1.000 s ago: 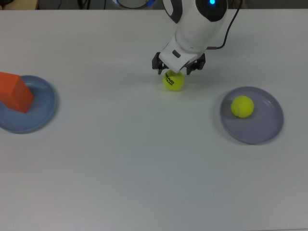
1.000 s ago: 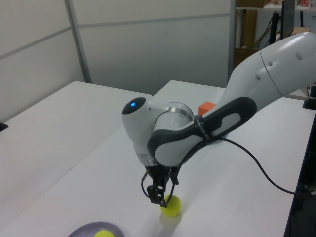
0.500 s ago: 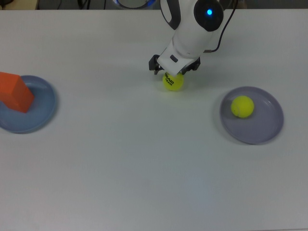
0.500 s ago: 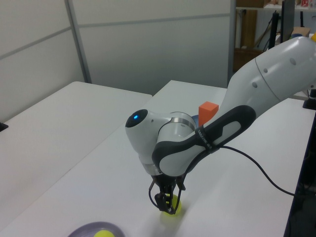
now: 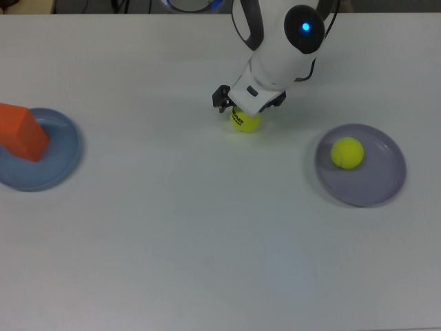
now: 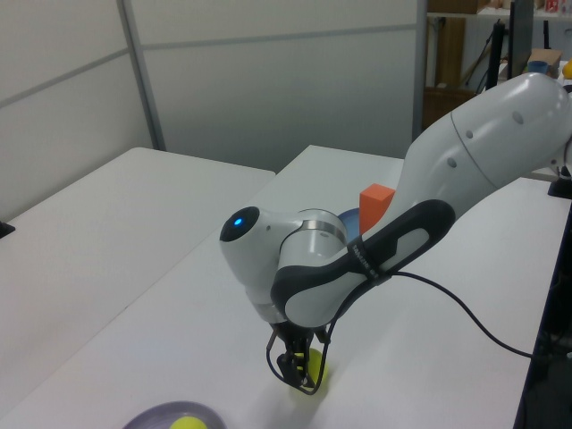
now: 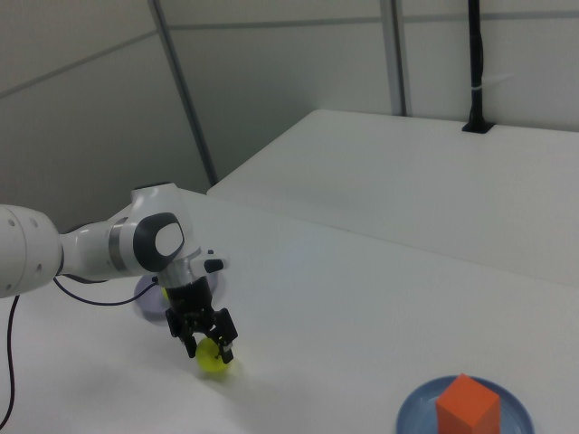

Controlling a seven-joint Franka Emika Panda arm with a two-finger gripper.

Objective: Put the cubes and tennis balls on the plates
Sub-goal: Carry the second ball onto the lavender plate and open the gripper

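A tennis ball (image 5: 245, 122) with black lettering lies on the white table. My gripper (image 5: 248, 109) is open and low over it, one finger on each side; in the right view the gripper (image 7: 209, 343) straddles the same ball (image 7: 216, 360). A second tennis ball (image 5: 346, 152) rests on the lavender plate (image 5: 377, 183) at the top view's right. At the top view's left, an orange cube (image 5: 21, 131) stands on the light blue plate (image 5: 63, 153). The cube (image 6: 376, 202) shows behind my arm in the left view.
The white table (image 5: 207, 234) runs wide toward the top view's bottom edge. My arm's black cable (image 6: 465, 313) trails across the table in the left view. Grey partition walls (image 7: 271, 81) stand behind the table.
My gripper has come down lower around the lettered ball and shifted slightly toward the top view's left. The plates, the cube and the other ball have not moved.
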